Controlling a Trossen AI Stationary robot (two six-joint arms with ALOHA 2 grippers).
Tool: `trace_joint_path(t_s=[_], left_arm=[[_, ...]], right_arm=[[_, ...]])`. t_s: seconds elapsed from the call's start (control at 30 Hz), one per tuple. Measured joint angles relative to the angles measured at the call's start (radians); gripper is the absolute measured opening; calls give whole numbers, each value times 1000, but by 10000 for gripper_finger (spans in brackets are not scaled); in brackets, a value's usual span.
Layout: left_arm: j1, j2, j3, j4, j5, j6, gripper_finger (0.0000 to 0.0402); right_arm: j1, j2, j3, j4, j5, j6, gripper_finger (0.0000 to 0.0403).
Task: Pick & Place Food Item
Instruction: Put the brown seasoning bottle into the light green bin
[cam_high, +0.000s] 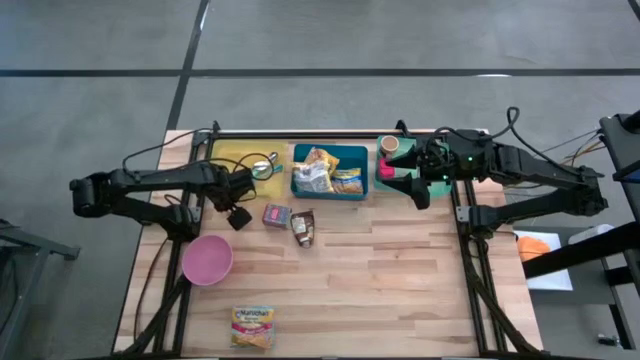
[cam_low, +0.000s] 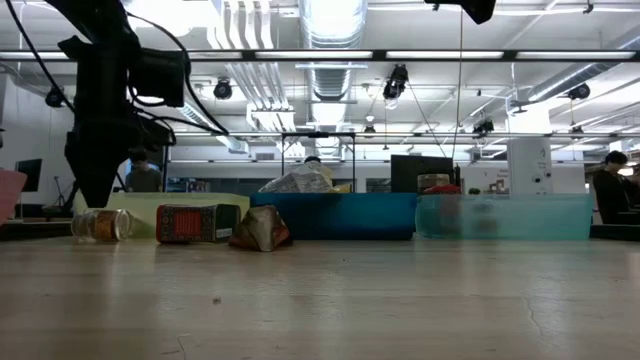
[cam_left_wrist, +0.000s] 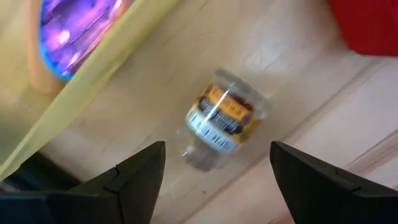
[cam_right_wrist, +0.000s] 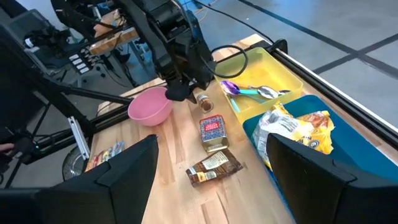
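A small clear jar (cam_left_wrist: 221, 121) with an orange and white label lies on its side on the wooden table, beside the yellow tray (cam_left_wrist: 93, 81). My left gripper (cam_left_wrist: 217, 149) points straight down over it, open, with a finger on either side of the jar and apart from it. In the low view the jar (cam_low: 100, 224) lies just below the left gripper (cam_low: 95, 195). My right gripper (cam_high: 420, 190) is raised near the teal bin (cam_high: 395, 168) at the far right, open and holding nothing.
A red tin (cam_high: 276, 214) and a brown packet (cam_high: 303, 228) lie just right of the left gripper. A pink bowl (cam_high: 207, 260) and a yellow packet (cam_high: 252, 327) sit nearer the front. The blue bin (cam_high: 330, 188) holds snack bags; the yellow tray (cam_high: 228, 152) holds utensils.
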Motion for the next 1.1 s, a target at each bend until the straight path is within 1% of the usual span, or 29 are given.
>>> trace_joint_path(t_s=[0.17,0.4,0.6,0.73,0.87,1.0,1.1], left_arm=[[-26,74,-1,45,16,30,298],[-54,193,0,50,29,41,298],[-59,207,1,97,28,23,298],[-59,201,9,108,39,-53,298],[-59,200,10,108,103,-148,298],[-55,200,13,108,162,-295,298],[-55,200,33,108,195,-376,298]], right_arm=[[7,0,0,0,0,-1,294],[14,0,0,1,0,2,294],[14,0,0,1,0,5,294],[14,0,0,0,0,6,294],[14,0,0,0,0,6,294],[14,0,0,0,0,5,294],[14,0,0,0,0,4,294]])
